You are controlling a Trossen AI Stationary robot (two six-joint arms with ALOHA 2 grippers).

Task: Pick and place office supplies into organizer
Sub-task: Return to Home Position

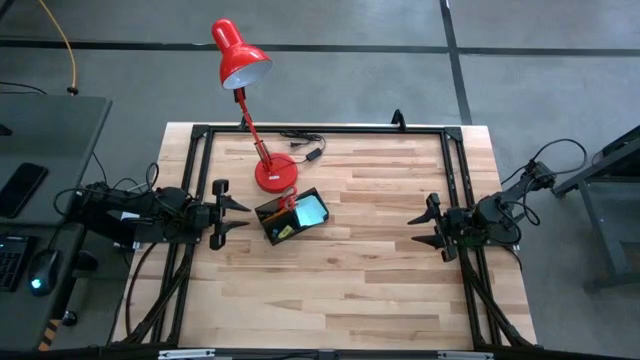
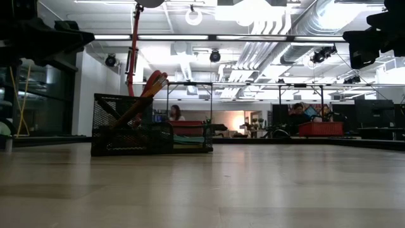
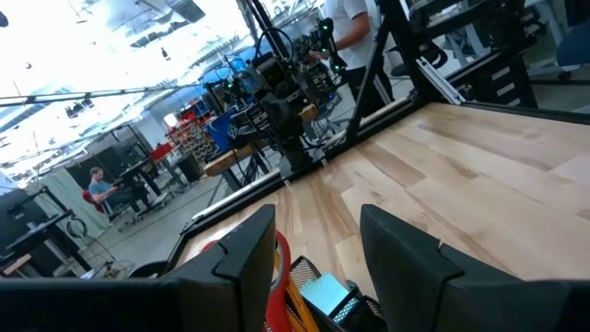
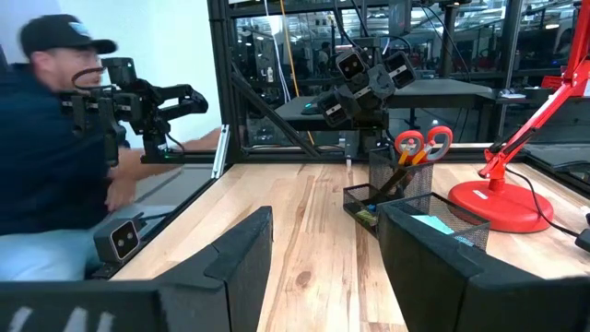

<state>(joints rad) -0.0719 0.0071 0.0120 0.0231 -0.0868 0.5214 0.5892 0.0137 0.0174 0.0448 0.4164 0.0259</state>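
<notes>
Wooden table [image 1: 380,280]: organizer [image 1: 292,218] centre-left, scissors [image 4: 422,143] inside; my left gripper [image 1: 240,216] and right gripper [image 1: 420,228] partly open, empty.

One organizer [image 2: 120,136]; one lamp [image 1: 240,57] (red)

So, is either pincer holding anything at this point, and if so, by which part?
Nothing is held. The left pincer and the right pincer are both open and empty, each clear of the organizer.
</notes>
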